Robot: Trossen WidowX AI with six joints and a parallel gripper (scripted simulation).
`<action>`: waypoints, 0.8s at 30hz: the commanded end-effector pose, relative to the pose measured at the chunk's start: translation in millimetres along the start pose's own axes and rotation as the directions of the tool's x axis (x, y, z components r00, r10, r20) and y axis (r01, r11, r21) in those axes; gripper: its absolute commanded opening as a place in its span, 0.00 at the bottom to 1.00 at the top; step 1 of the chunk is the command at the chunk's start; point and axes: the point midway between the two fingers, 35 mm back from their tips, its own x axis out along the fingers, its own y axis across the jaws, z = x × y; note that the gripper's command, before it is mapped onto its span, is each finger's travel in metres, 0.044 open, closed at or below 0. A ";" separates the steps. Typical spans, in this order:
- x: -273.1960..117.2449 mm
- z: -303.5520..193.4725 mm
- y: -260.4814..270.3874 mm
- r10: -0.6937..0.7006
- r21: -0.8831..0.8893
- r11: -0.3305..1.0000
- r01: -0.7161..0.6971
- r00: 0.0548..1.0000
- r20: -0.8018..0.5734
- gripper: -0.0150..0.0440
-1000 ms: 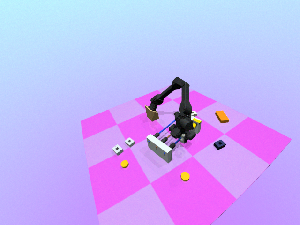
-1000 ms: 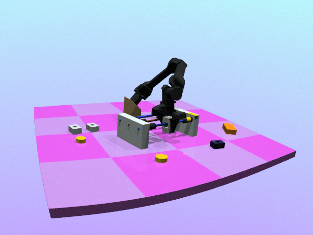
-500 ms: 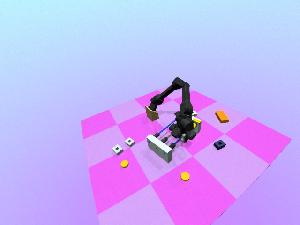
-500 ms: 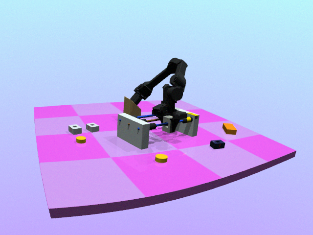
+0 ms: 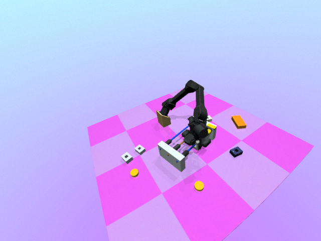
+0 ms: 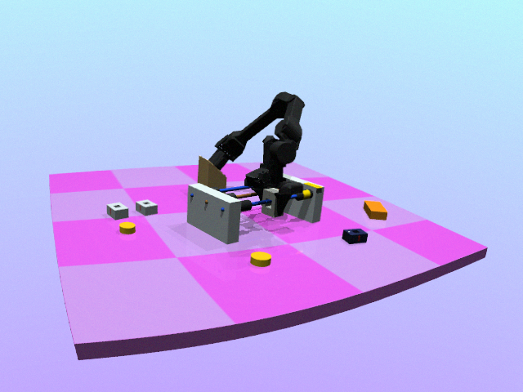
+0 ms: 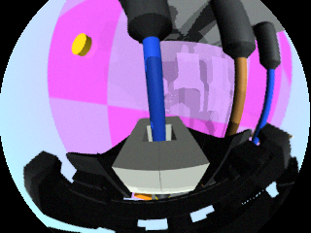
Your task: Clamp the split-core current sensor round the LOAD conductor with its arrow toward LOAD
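The light-grey split-core sensor [image 5: 196, 146] [image 6: 269, 195] [image 7: 160, 157] is around the near blue conductor [image 5: 191, 148] [image 6: 259, 203] [image 7: 155, 87]. The conductor passes through its window. In the wrist view its two halves meet at a thin seam; whether the latch is engaged cannot be told. Its arrow is not visible. My gripper [image 5: 196, 140] [image 6: 273, 198] [image 7: 158, 130] is shut on the sensor, with a black finger on each side. A yellow label [image 5: 211, 125] [image 6: 313, 184] with blurred text sits on the far support, above that conductor's end with the yellow band [image 5: 208, 131] [image 6: 306, 193].
A brown conductor [image 6: 246, 195] [image 7: 241, 92] and another blue one [image 5: 180, 133] [image 7: 270, 97] run alongside. The near support [image 5: 171, 155] [image 6: 211, 215] stands in front. A tan angled panel [image 5: 163, 120] is beyond. Pale blocks, yellow discs, a dark-blue block [image 5: 235, 151] and an orange block [image 5: 238, 121] lie around.
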 end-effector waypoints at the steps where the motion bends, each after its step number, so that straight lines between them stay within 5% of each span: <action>1: 4.7 0.8 -0.9 -0.002 0.001 1.000 0.002 1.000 0.002 0.25; 12: 0.9 0.1 0.1 0.001 -0.002 1.000 -0.001 1.000 0.001 0.70; 24: 0.9 0.1 0.1 0.001 -0.002 1.000 -0.001 1.000 0.001 0.71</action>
